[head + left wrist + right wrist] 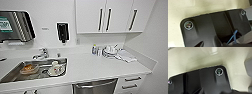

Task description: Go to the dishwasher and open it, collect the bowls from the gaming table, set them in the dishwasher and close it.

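The dishwasher sits shut under the white counter, right of the sink; whether either pincer is apart or together cannot be told.

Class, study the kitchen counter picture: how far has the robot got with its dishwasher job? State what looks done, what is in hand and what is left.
Done: the robot faces the counter, with the dishwasher just below. In hand: nothing visibly; the dishwasher door looks closed, its bar handle untouched. Left: opening it, fetching the bowls, loading and closing. Dishes already lie in the sink.
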Robot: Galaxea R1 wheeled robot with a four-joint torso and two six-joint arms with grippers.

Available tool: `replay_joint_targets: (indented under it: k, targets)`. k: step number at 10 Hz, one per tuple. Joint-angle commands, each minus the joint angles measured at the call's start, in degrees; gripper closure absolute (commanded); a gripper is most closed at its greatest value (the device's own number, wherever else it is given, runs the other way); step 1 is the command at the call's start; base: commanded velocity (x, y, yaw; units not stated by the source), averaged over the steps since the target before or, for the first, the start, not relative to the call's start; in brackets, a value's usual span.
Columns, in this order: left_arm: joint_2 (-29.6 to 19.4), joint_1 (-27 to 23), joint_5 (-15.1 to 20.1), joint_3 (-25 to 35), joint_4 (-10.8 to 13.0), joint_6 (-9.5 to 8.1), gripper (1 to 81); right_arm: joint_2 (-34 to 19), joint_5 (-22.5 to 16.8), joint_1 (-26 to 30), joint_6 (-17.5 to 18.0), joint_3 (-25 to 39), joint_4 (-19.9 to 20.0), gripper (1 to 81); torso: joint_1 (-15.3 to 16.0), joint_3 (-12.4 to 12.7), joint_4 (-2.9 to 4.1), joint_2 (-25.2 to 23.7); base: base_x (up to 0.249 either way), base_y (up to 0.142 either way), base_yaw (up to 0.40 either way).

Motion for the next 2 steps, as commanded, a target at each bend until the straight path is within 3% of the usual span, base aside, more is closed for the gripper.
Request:
replay_joint_targets:
  k: [1,2]
  targets:
    - [-0.1,-2.3,2.8,-0.3,-0.3,-0.10,1.0,1.2,-2.4,0.6,-0.3,-1.9,-2.0,1.0,0.0,0.0,0.00,0.0,0.000,0.000,0.000]
    - [0.2,-2.6,2.8,-0.3,-0.5,-0.28,1.0,1.3,-2.4,0.5,-0.3,-1.9,-2.0,1.0,0.0,0.0,0.00,0.0,0.000,0.000,0.000]
